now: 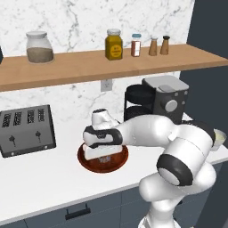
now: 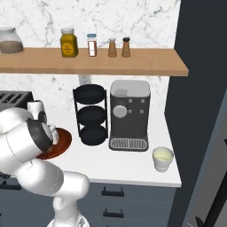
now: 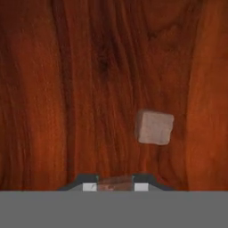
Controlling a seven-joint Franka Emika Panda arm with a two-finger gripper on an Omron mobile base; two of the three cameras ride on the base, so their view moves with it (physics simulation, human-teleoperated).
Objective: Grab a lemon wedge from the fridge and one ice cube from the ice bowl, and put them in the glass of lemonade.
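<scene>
The ice bowl [image 1: 87, 161] [image 2: 65, 141], a reddish-brown wooden dish, sits on the white counter. My hand reaches down into it from above. In the hand view my gripper [image 3: 115, 184] has its fingertips [image 3: 89, 186] drawn close on a pale translucent ice cube [image 3: 115, 180] against the bowl's floor [image 3: 67, 89]. A second ice cube [image 3: 154, 128] lies loose just beyond. The glass of lemonade [image 2: 162, 158] [image 1: 218, 138] stands at the counter's right end, beside the dark fridge [image 2: 199, 111]. The lemon wedge is out of view.
A toaster [image 1: 26, 129] stands left of the bowl. A black three-tier rack [image 2: 91, 115] and a coffee machine [image 2: 129, 115] stand to its right, between bowl and glass. A wooden shelf [image 1: 111, 64] with jars hangs above the counter.
</scene>
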